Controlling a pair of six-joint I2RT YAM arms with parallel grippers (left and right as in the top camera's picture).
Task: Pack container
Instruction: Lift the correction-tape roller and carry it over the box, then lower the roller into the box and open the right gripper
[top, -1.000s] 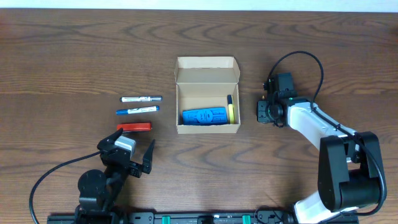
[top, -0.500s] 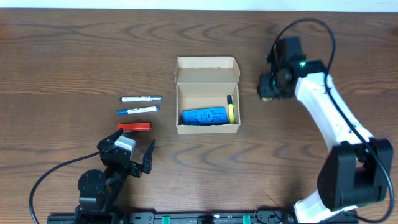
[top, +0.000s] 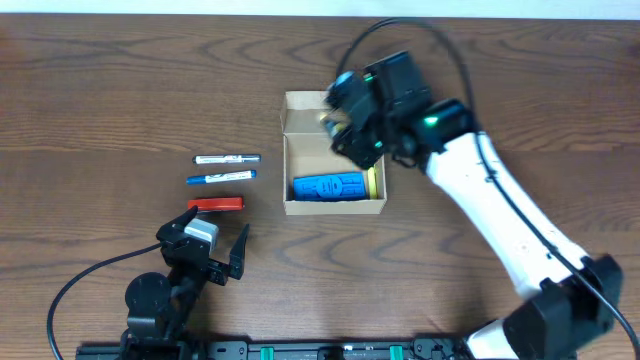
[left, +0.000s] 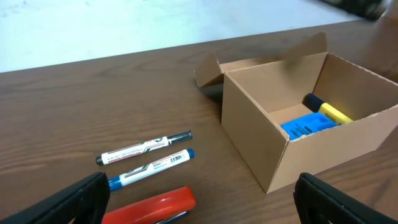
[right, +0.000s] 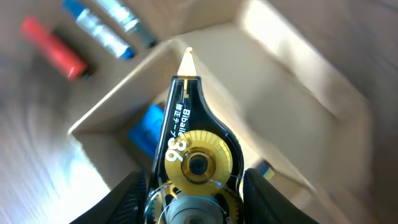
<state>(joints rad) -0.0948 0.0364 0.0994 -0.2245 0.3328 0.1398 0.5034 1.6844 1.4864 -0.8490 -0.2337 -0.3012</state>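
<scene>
My right gripper (top: 352, 130), closed on the tape (right: 196, 143), hovers over the box (top: 334, 208) at mid-table. A blue item (top: 329, 187) and a highlighter (top: 371, 180) are packed. Two pens (top: 227, 159) and a red item (top: 216, 204) remain at left. My left gripper (top: 212, 242) is wide open and empty.

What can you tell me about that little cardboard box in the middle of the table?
The cardboard box is plain tan, rectangular and unmarked, standing upright on the wooden table with its hinged lid flap folded open at the far side. Inside lie a blue item and a yellow marker. The right gripper hovers over it.
</scene>
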